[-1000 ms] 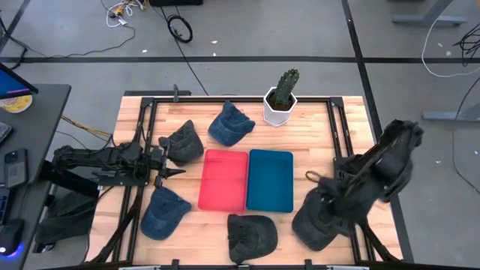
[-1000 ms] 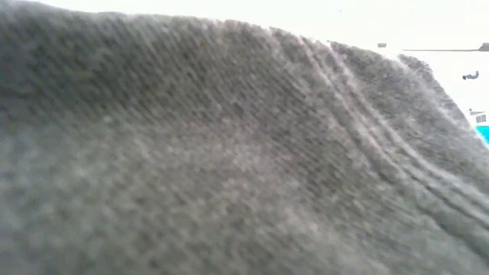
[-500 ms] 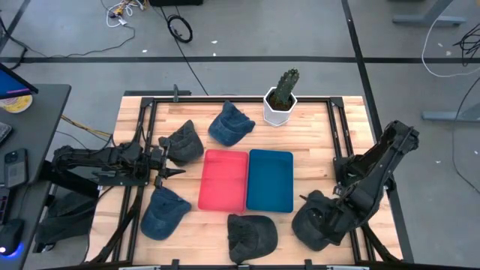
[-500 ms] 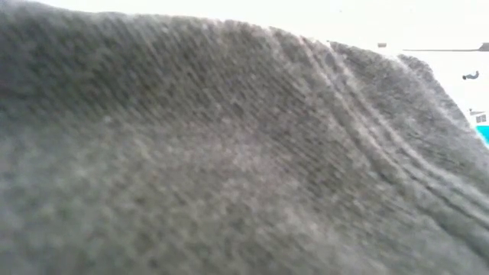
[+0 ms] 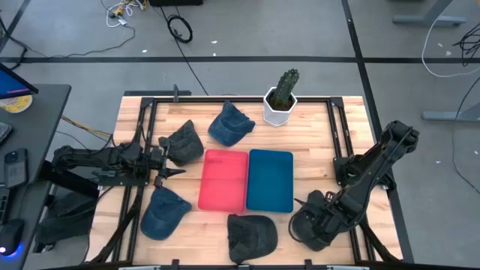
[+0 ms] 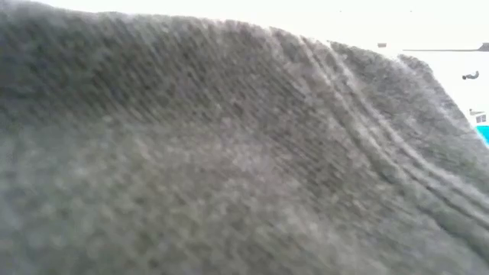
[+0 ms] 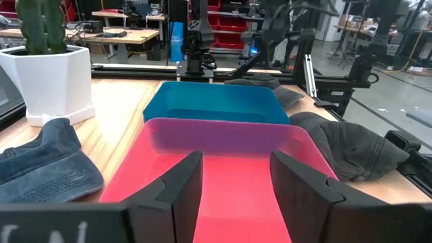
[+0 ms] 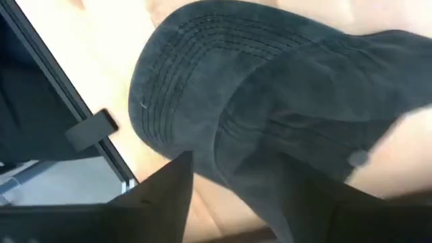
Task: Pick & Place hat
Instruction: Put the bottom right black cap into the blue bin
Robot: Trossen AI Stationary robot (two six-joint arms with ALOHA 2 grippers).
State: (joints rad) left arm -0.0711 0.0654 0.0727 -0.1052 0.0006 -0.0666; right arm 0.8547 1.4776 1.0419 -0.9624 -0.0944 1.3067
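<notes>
Several caps lie on the wooden table. A dark cap [image 5: 306,229] [image 8: 270,88] lies at the near right, and my right gripper [image 5: 321,216] [image 8: 236,177] stands low over it, open, with a ridge of the crown between its fingers. Others: a dark grey cap [image 5: 182,142], a blue cap [image 5: 230,124], a second blue cap [image 5: 163,211] and a dark cap [image 5: 251,234] at the near edge. A red tray [image 5: 223,180] and a blue tray [image 5: 270,180] sit side by side mid-table. My left gripper [image 5: 172,161] [image 7: 233,165] waits open at the left, level, facing the red tray. My right gripper comes at the dark cap from above, slanting down. Its open fingers [image 8: 172,196] stand on either side of a raised fold of the crown [image 8: 250,135]. Whether they touch the cloth I cannot tell. The cap lies on the table.
A potted cactus [image 5: 281,97] in a white pot stands at the far edge. A black frame [image 5: 142,135] runs around the table. Grey cap cloth [image 6: 229,153] close to the lens fills the low view. Bare wood [image 5: 322,150] lies right of the blue tray.
My right gripper has gone down and toward the table's near edge, with the arm folding lower. The dark cap under it has not visibly moved.
</notes>
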